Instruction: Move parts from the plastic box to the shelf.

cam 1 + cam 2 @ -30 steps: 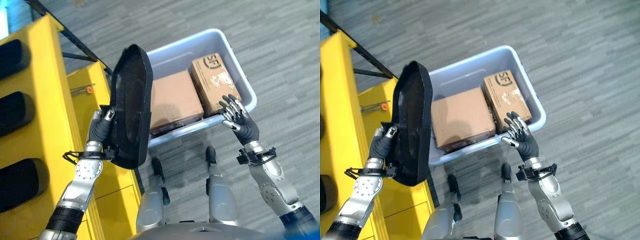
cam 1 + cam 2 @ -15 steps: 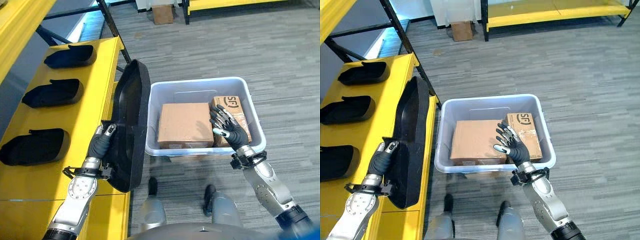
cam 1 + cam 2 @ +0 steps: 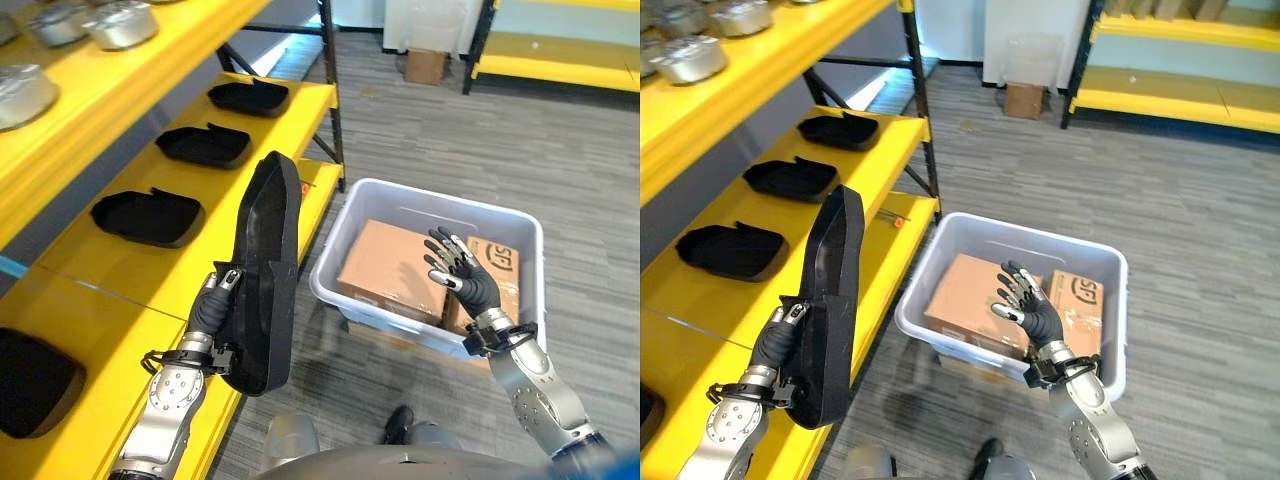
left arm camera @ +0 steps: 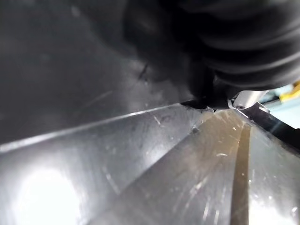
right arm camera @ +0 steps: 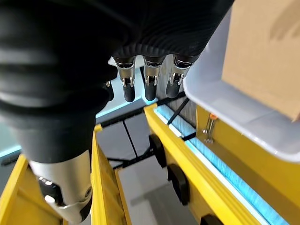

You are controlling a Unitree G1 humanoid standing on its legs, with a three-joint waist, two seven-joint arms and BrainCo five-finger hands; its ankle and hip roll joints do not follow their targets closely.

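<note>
The left hand (image 3: 212,305) grips 1 black tray (image 3: 268,270) upright over the yellow shelf (image 3: 150,260); the right hand (image 3: 462,278) hovers open above the plastic box (image 3: 420,205). Next, probably lay it flat.

Bright even light; wrist-view glare

black parts (image 3: 268,275): 5 | cardboard boxes (image 3: 392,271) in plastic box: 2 | plastic box (image 3: 508,223): 1 | silver parts (image 3: 118,22), upper left: 3

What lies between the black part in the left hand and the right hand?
In the left eye view, the plastic box's near wall and a cardboard box lie between black part and right hand.
</note>
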